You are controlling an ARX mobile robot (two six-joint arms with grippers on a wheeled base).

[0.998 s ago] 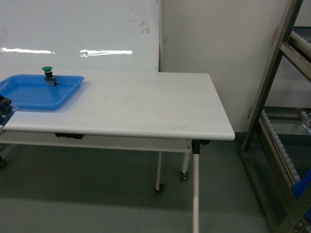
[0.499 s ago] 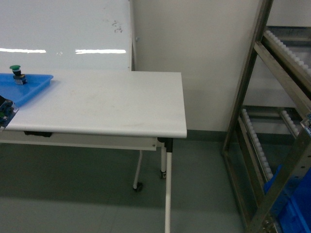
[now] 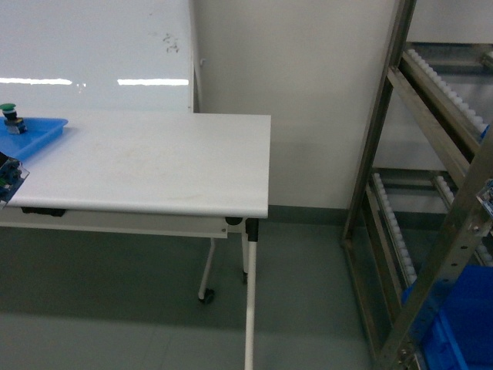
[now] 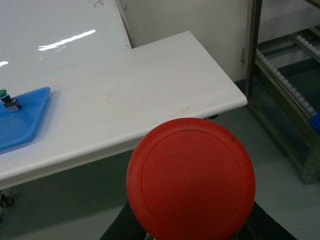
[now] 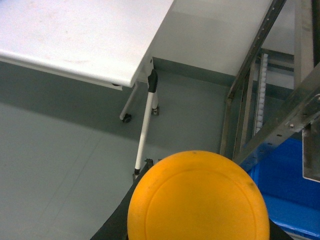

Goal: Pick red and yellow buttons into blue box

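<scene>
Red button (image 4: 190, 180) and yellow button (image 5: 198, 198) caps hide both pincers.

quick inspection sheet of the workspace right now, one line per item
surface: white table, top mostly bare; blue tray at its left end
job's things: red button fills the left wrist view; yellow button fills the right wrist view; blue box low in the rack, lower right of the head view
clutter: green button standing in the tray
grippers: left hand appears shut on the red button, right hand on the yellow button; the fingers themselves are hidden behind the caps
cables: nothing seen
surroundings: whiteboard behind the table, metal roller rack to the right, grey floor
</scene>
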